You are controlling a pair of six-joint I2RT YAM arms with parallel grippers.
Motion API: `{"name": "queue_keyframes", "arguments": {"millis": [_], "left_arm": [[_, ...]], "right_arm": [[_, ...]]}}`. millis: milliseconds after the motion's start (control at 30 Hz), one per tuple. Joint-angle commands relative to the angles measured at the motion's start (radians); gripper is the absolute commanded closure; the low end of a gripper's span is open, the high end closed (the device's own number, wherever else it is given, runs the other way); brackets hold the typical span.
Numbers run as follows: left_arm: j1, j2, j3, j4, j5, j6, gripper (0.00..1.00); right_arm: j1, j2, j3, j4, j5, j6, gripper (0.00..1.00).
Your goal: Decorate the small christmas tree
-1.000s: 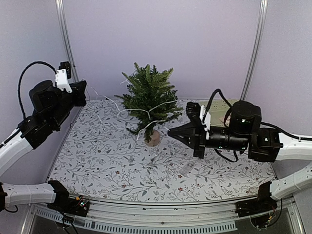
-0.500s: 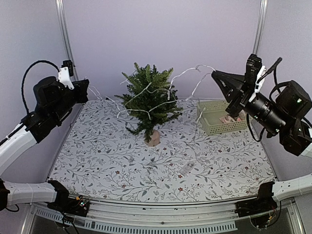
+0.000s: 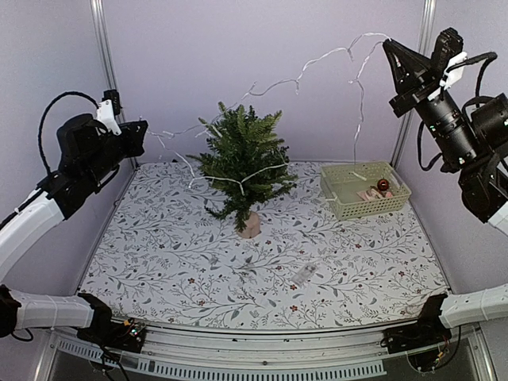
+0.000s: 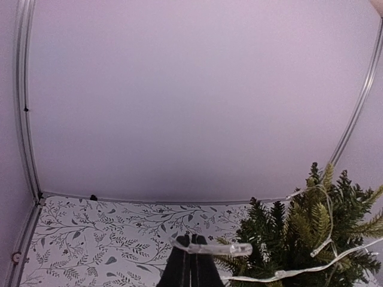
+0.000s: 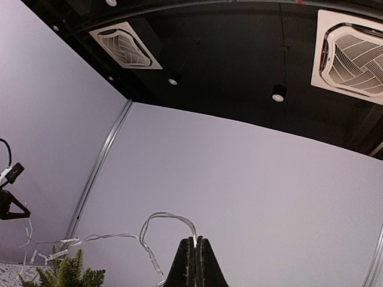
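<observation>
Where it stands, the small christmas tree (image 3: 242, 159) points upward.

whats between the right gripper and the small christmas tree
A white light string hangs in the air from the shut right gripper, arcing toward the small christmas tree; top external view shows it.

Left claw (image 3: 144, 128) and high right claw (image 3: 386, 41) pinch a light string (image 3: 302, 79) — draped on the tree (image 3: 242, 159)
</observation>
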Motion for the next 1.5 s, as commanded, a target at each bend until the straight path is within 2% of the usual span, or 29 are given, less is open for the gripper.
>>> {"name": "queue_keyframes", "arguments": {"millis": [0,233,400,567,767,867,1100,1467], "left_arm": [[0.032,0.014,0.035,0.078,0.049,-0.028,1.00],[0.073,0.063,0.056,0.144,0.082,-0.040,1.00],[0.122,0.106,0.068,0.188,0.156,-0.089,1.00],[0.151,0.113,0.064,0.238,0.164,-0.114,1.00],[0.168,0.117,0.048,0.316,0.196,-0.126,1.00],[0.175,0.128,0.048,0.325,0.175,-0.140,1.00],[0.191,0.190,0.067,0.366,0.209,-0.168,1.00],[0.191,0.361,0.177,0.359,0.253,-0.161,1.00]], "right_arm": [[-0.101,0.073,0.076,0.077,-0.095,0.029,1.00],[-0.231,0.219,0.137,0.163,-0.104,0.104,1.00],[-0.287,0.315,0.179,0.227,-0.142,0.153,1.00],[-0.343,0.375,0.194,0.302,-0.164,0.214,1.00],[-0.429,0.444,0.220,0.388,-0.252,0.374,1.00],[-0.446,0.502,0.261,0.400,-0.221,0.428,1.00],[-0.454,0.673,0.361,0.387,-0.139,0.416,1.00],[-0.488,0.816,0.388,0.360,-0.050,0.345,1.00]]}}
